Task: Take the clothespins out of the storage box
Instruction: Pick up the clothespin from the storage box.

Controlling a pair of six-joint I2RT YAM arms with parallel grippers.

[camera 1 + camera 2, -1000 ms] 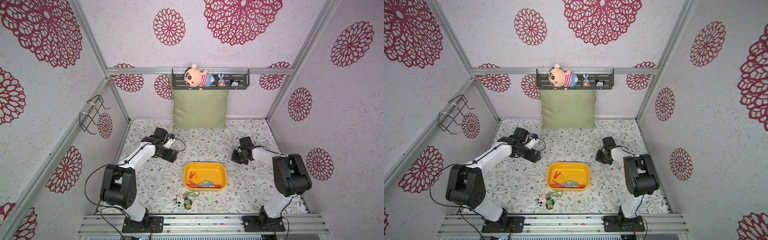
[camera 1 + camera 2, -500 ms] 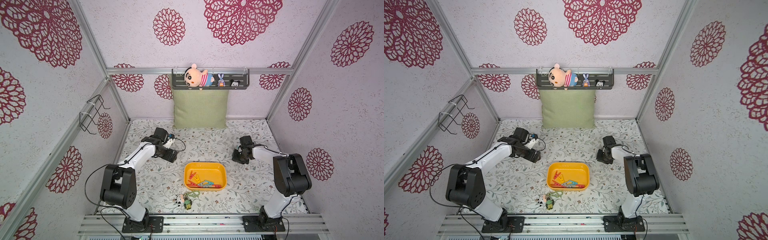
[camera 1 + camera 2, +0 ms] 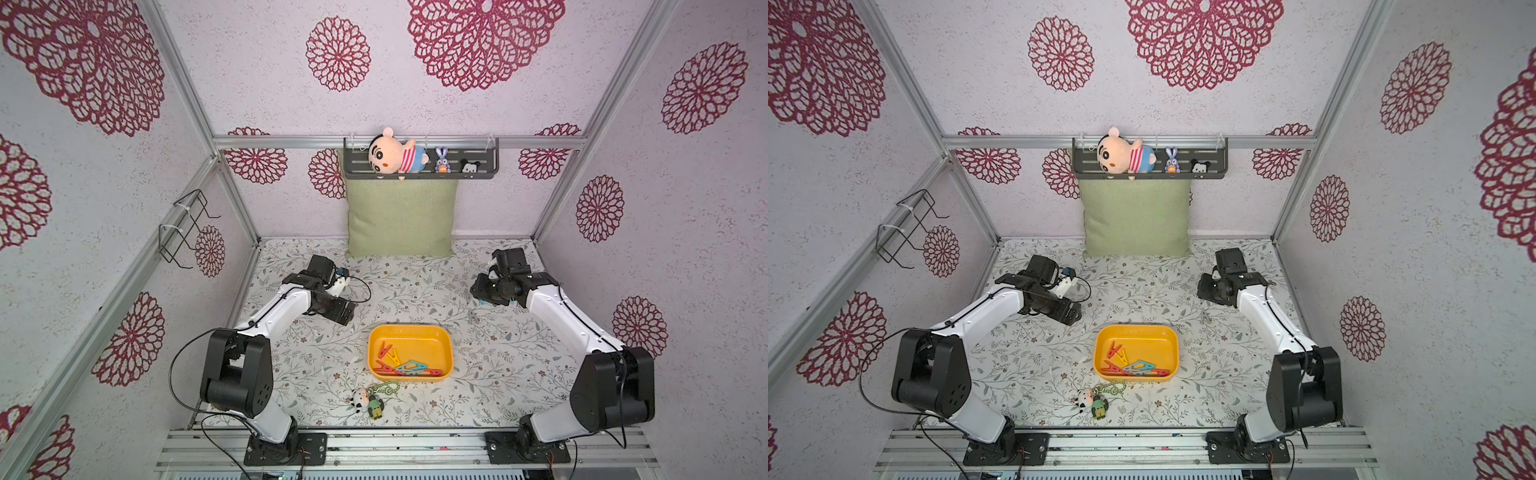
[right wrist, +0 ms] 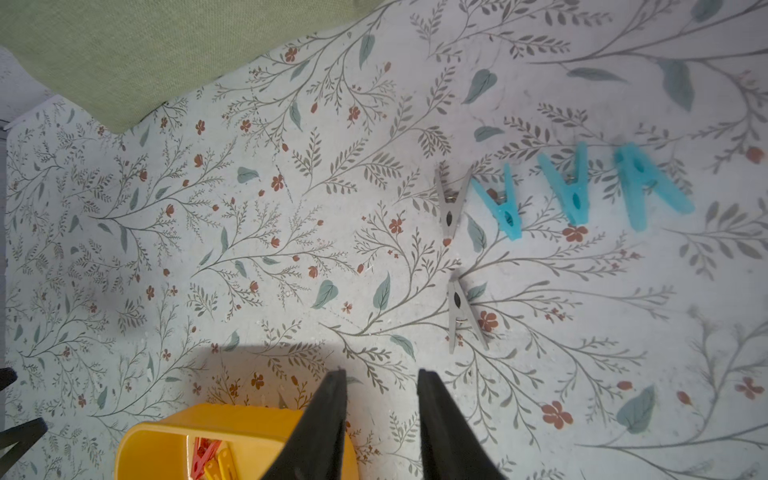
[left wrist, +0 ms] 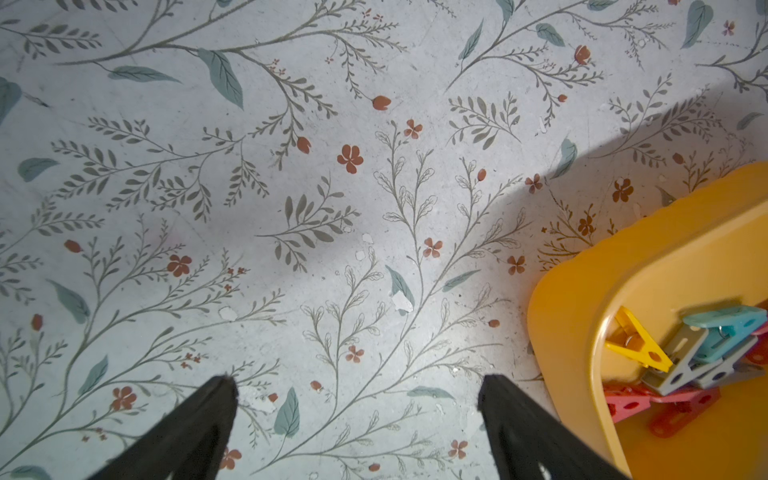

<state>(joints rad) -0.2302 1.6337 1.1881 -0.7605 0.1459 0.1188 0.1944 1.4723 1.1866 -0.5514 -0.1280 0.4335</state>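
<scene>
The yellow storage box point(image 3: 409, 331) sits on the floral table at front centre in both top views. Several clothespins point(image 3: 401, 366) in red, yellow, teal and grey lie in its near half point(image 5: 665, 361). More clothespins lie on the table in the right wrist view: a grey one point(image 4: 451, 203), three blue ones point(image 4: 575, 193) and another grey one point(image 4: 460, 316). My right gripper point(image 4: 380, 374) hovers beside them at the back right point(image 3: 478, 291), open, with nothing between its fingers. My left gripper point(image 5: 357, 382) is open wide over bare table, just left of the box point(image 3: 345, 313).
A green cushion point(image 3: 401, 220) leans against the back wall under a dark shelf point(image 3: 419, 174) holding plush toys. A plush keychain point(image 3: 370, 403) with a green chain lies in front of the box. A wire rack point(image 3: 183, 228) hangs on the left wall.
My right gripper's jaws have parted from shut, and its wrist has shifted toward the back right. The left arm has not moved.
</scene>
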